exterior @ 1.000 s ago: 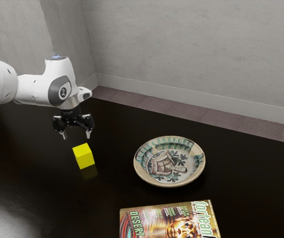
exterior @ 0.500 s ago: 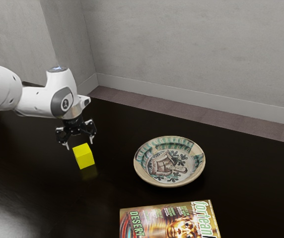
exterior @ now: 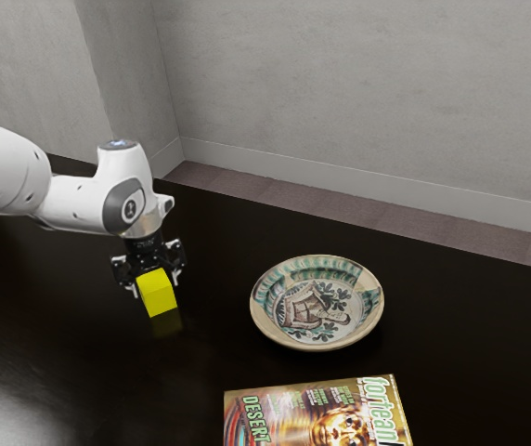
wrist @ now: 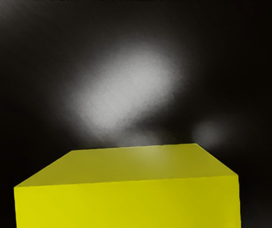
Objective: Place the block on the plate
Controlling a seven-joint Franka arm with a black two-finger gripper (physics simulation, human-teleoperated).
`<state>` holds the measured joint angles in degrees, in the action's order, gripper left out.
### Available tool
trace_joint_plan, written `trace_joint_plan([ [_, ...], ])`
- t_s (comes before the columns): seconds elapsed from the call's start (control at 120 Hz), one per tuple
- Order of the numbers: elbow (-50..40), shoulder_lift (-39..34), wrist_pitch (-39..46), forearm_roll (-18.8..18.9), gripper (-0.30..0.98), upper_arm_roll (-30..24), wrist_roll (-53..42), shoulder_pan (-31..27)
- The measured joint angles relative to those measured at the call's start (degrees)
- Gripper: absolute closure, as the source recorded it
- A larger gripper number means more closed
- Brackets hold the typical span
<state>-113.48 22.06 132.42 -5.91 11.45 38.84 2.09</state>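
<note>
My gripper [exterior: 157, 285] is low over the table in the exterior view, its fingers open and spread around the yellow block [exterior: 159, 295]. One fingertip shows at either side of the block, partly hidden behind it. The block rests on the dark table. In the wrist view the yellow block [wrist: 126, 202] is large and close under the hand, with its top face and one side visible. The patterned plate [exterior: 317, 307] lies apart from the block, toward the exterior view's right, with nothing on it.
A magazine [exterior: 321, 413] lies at the exterior view's lower edge, just below the plate. The dark glossy table [exterior: 470, 334] extends around these things, and a grey wall [exterior: 358, 102] stands beyond it.
My hand has come down and slightly toward the exterior view's right, from above the block to around it. The block, plate and magazine have stayed put.
</note>
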Motion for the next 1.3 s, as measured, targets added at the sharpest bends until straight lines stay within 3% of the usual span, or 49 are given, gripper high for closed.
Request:
trace_joint_plan([
  [0.258,0.4,1.3,0.3,0.3,0.24,0.0,2.0,-0.2],
  [0.533,0.4,-1.7,0.0,0.4,0.28,-0.8,3.3,0.6],
  [0.733,1.7,-6.4,-0.4,0.3,0.29,-3.4,4.2,5.4],
  [0.867,8.1,-2.9,-0.3,0.0,0.28,-3.7,4.7,10.9],
  [1.05,21.6,8.9,-0.4,-0.9,0.29,-4.3,5.2,15.8],
  [1.3,23.3,11.5,-0.6,-1.9,0.27,-7.8,5.7,16.3],
])
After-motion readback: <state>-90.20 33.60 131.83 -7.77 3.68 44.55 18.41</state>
